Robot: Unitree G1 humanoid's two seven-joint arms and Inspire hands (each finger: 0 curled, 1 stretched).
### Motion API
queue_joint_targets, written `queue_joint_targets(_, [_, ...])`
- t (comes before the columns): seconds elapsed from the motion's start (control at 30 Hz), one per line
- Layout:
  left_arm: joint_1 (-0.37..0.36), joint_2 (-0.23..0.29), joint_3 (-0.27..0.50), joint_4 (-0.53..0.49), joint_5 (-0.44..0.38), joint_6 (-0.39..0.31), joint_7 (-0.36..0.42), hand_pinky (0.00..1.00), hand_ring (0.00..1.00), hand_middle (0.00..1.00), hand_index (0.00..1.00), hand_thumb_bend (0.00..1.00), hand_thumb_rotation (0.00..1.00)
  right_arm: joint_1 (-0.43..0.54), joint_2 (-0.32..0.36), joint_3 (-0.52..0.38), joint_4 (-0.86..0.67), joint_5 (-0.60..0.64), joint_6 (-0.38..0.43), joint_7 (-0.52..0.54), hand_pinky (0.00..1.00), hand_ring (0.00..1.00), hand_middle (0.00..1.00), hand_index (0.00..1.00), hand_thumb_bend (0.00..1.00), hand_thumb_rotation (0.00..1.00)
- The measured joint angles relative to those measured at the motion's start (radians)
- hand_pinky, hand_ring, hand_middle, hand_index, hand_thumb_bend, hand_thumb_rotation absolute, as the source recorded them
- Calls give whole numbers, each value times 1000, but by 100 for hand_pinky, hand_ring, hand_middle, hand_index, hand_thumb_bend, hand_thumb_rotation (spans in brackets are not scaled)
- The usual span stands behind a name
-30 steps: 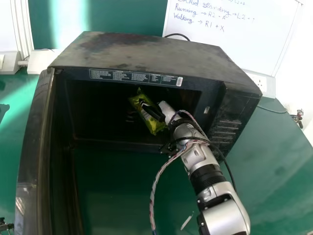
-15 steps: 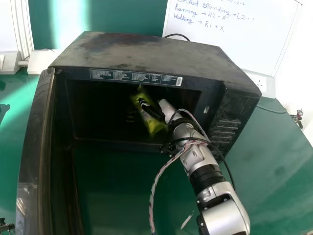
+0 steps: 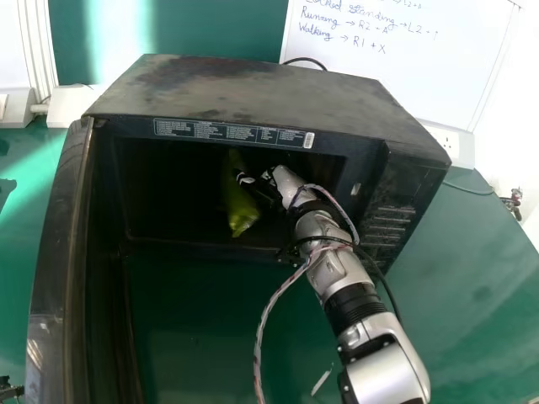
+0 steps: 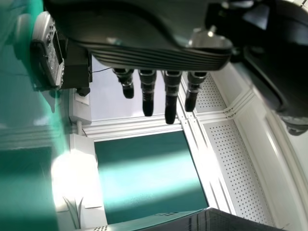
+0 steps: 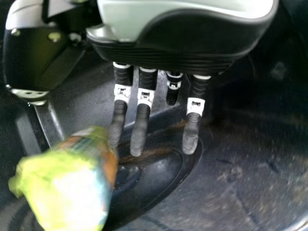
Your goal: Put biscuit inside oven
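Shifted left and turned steeper in the head view since the frame before, a green biscuit packet [image 3: 239, 210] is inside the black oven [image 3: 253, 93], near the robot's right hand [image 3: 290, 183]. That hand's fingers extend nearly straight; whether they touch the blurred packet cannot be told. In its wrist view, the left hand [image 4: 144, 48] has straight fingers, gripping nothing.

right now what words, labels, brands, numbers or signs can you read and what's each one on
"Running → R2 + A": handwritten on whiteboard.
"Walking → R1 + X": whiteboard.
"Locked Standing → L2 +": whiteboard, end unclear.
Top line, whiteboard: cut off.
Label strip on oven: too small to read.
Biscuit packet: too blurred.
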Motion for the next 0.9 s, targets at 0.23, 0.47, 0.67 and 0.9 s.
queue_joint_targets(0.23, [0, -1, 0, 0, 5, 0, 0, 98, 92, 90, 97, 93, 100, 10, 1, 23, -3, -29, -5, -52, 35, 46, 52, 55, 90, 58])
queue_joint_targets(0.47, [0, -3, 0, 0, 6, 0, 0, 98, 93, 91, 98, 92, 100, 16, 7, 29, -24, -31, -2, -71, 32, 43, 50, 54, 90, 57])
queue_joint_targets(0.67, [1, -6, -3, -1, 6, -1, 0, 98, 92, 90, 97, 91, 100, 24, 7, 30, -45, -30, 0, -75, 32, 43, 51, 55, 90, 58])
queue_joint_targets(0.9, [-2, -9, -4, -1, 7, -3, 0, 98, 92, 90, 97, 92, 100, 114, 5, -3, -182, -19, 38, -97, 28, 38, 47, 61, 89, 55])
